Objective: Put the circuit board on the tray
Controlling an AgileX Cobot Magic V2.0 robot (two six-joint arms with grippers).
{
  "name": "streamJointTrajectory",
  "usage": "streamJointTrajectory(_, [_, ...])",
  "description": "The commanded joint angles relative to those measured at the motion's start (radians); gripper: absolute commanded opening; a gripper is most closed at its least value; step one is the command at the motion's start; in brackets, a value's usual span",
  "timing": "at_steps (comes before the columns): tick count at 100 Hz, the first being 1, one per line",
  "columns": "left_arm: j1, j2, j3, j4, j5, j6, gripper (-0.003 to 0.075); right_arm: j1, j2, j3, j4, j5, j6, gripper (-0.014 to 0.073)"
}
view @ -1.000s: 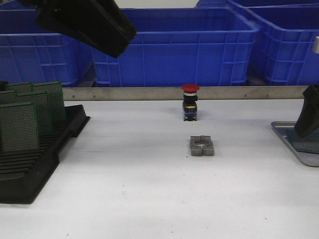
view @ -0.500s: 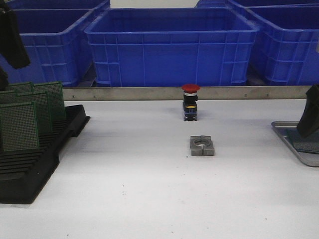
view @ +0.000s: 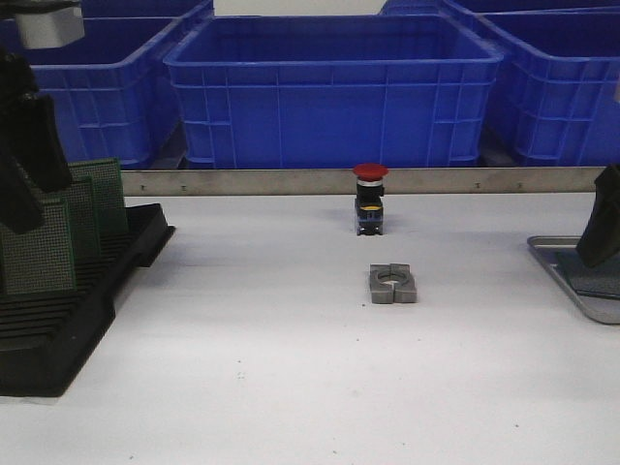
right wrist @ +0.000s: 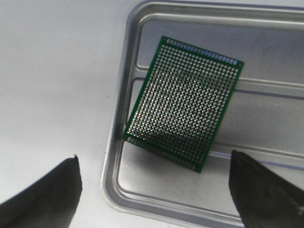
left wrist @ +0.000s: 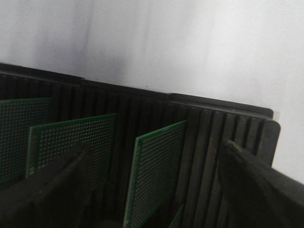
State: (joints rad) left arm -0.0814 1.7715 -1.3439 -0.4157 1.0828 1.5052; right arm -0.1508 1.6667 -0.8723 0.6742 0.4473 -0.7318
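below spread right claw: circuit board on tray.

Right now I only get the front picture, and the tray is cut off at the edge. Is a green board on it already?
Observer: Yes. The right wrist view shows one green circuit board lying flat in the tray, a bit crooked.
Operator: Is the right claw squeezing it?
Observer: No. The right claw is open above it, fingers apart, touching nothing.
Operator: What is the left claw doing over the rack?
Observer: The left claw is open over the black rack, one standing board between its fingers, not yet pinched.
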Motion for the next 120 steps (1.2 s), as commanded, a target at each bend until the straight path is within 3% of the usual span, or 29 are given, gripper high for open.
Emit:
streamJointTrajectory(1, [-0.001,-0.025,-0.03,-0.03,-0.022,-0.013,0.0512,-0.005,-0.039,-0.03,0.009,-0.009,-0.003,0.0643])
streamJointTrajectory(19, [-0.001,0.002,-0.03,-0.03,0.011,-0.013,0.0469,-0.005,-0.039,-0.03,0.009,-0.009,-0.003,0.0643])
streamJointTrajectory(51, [-0.001,0.026,-0.055,-0.03,0.11,-0.013,-0.0023,-0.005,-0.039,-0.03,0.009,-0.009,-0.003,0.0643])
streamJointTrajectory(62, [-0.001,0.025,-0.122,-0.047,0.204,-0.013,-0.002,-0.005,-0.039,-0.03,0.009,-0.01,-0.003,0.0643])
streamJointTrajectory(87, [-0.057,-0.016,-0.2,-0.223,0.204,-0.053,-0.002,0.0,-0.074,-0.032,0.01,0.017,-0.02,0.0643])
streamJointTrajectory(120, [-0.206,-0.014,-0.202,-0.335,0.204,-0.053,-0.002,0.124,-0.219,-0.032,0.011,0.086,-0.262,0.0643])
